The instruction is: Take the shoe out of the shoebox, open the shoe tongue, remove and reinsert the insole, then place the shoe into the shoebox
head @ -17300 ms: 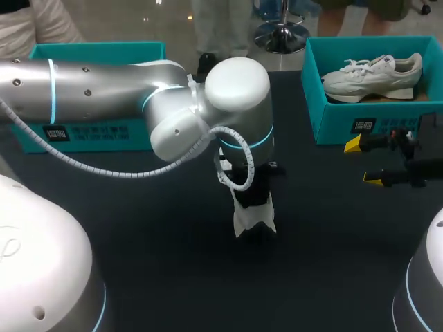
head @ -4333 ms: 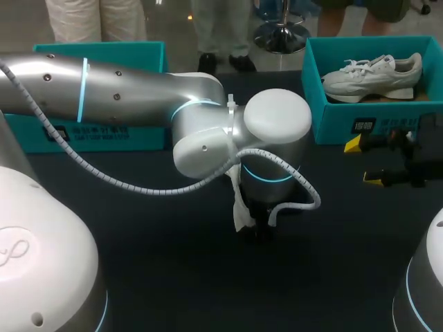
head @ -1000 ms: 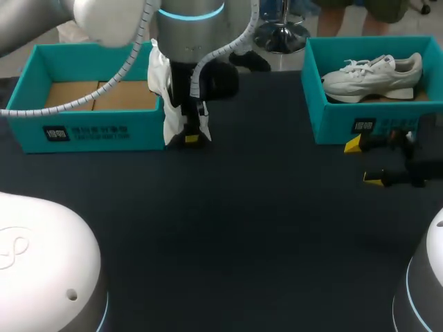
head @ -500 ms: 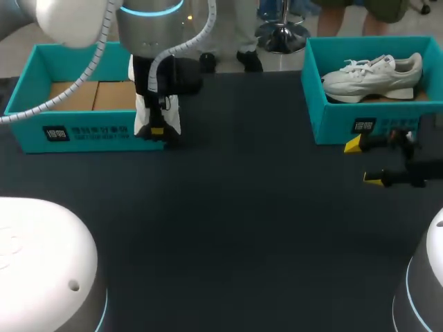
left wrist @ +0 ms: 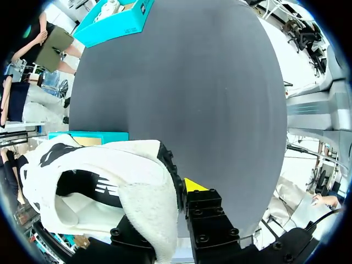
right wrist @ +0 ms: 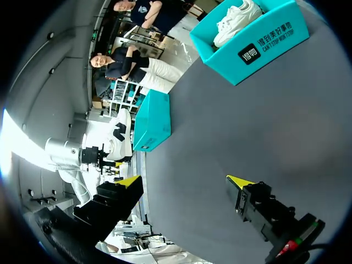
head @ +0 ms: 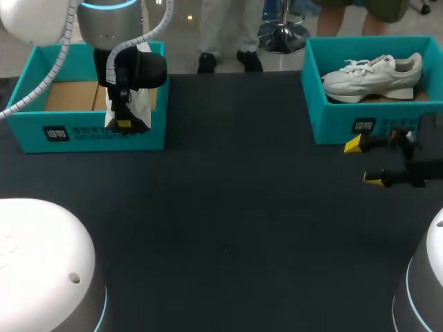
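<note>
Our dark desk [head: 235, 228] lay bare between the boxes. Our left end effector [head: 124, 123] was clenched on the white shoe [head: 147, 107], holding it over the front wall of the left shoebox [head: 76, 131]. Our right end effector [head: 370, 162], fingers spread, hovered just beside the right shoebox [head: 332, 128], which held a second shoe [head: 374, 72].

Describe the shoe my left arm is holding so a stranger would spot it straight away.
On the dark table stand two teal shoeboxes; find the left shoebox. Over it the left gripper holds the black-and-white shoe, level, sole down. The all-white shoe lies flat in the right shoebox, untouched.
</note>
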